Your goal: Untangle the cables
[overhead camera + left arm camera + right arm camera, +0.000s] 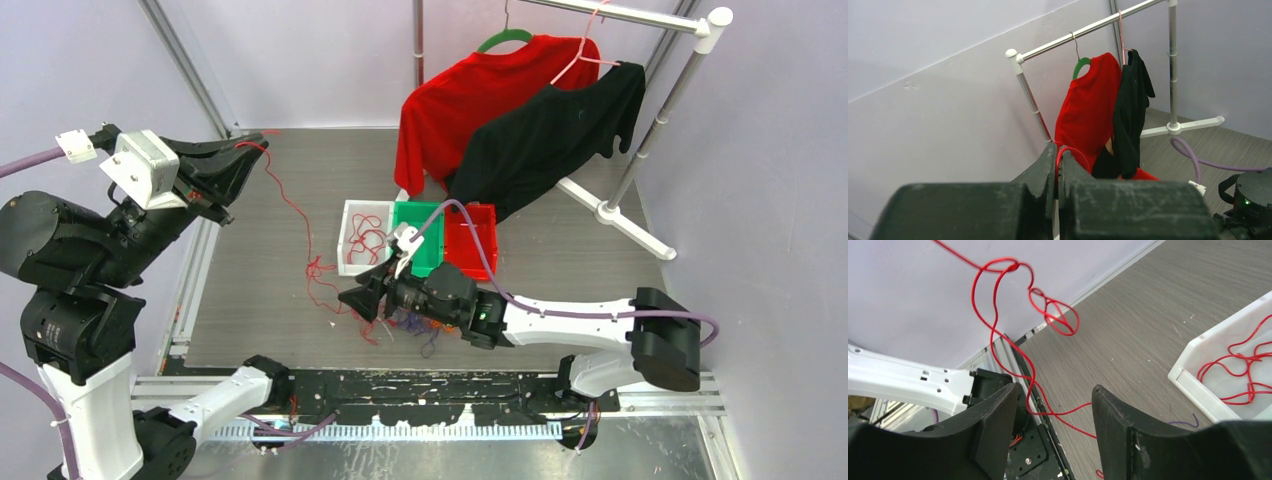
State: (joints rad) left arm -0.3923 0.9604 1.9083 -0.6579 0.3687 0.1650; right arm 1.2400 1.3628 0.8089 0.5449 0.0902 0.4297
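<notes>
A red cable [291, 207] rises from the tangled bundle [428, 343] on the table [250, 300] to the raised left gripper [258, 142], whose fingers pinch the strand. The right gripper [352, 300] hovers beside the bundle, fingers spread. More red strands [368, 238] lie in a white bin [345, 240].

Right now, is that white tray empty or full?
Not empty: the white tray holds a loose tangle of red cables.

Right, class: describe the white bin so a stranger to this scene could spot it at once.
Find the clothes rack at the back of the table. Three small bins sit in a row before it. Seen from the arms, the white bin is the leftmost, beside the green bin, with loose red cable lying inside.
</notes>
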